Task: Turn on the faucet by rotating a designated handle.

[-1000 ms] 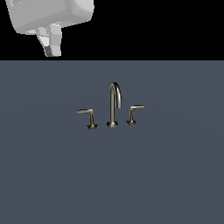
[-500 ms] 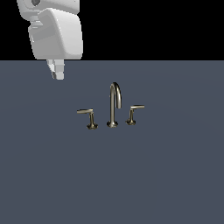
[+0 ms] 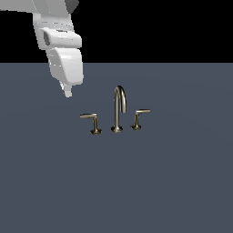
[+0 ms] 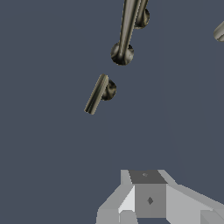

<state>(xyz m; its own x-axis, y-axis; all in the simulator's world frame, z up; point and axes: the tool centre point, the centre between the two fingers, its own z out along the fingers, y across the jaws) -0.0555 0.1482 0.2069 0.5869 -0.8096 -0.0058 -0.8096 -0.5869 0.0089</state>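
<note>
The faucet (image 3: 119,111) stands on the grey surface with a tall arched spout in the middle. The handle (image 3: 91,121), with the longer arm, stands at the exterior view's left of the spout. The shorter-armed handle (image 3: 139,117) stands at its right. My gripper (image 3: 67,92) hangs above and behind the longer handle, farther to the exterior view's left, touching nothing. Its fingers look closed together and empty. In the wrist view the handle (image 4: 97,93) and the spout (image 4: 127,30) lie ahead of the gripper (image 4: 144,192). The other handle (image 4: 220,33) shows at the edge.
The faucet stands alone on a flat dark grey surface (image 3: 173,182). The white arm (image 3: 61,41) comes down from the exterior view's upper left. Black background lies beyond the surface's far edge.
The arm has come down and moved toward the exterior view's right, bringing the gripper closer to the longer handle. The faucet and both handles have not moved.
</note>
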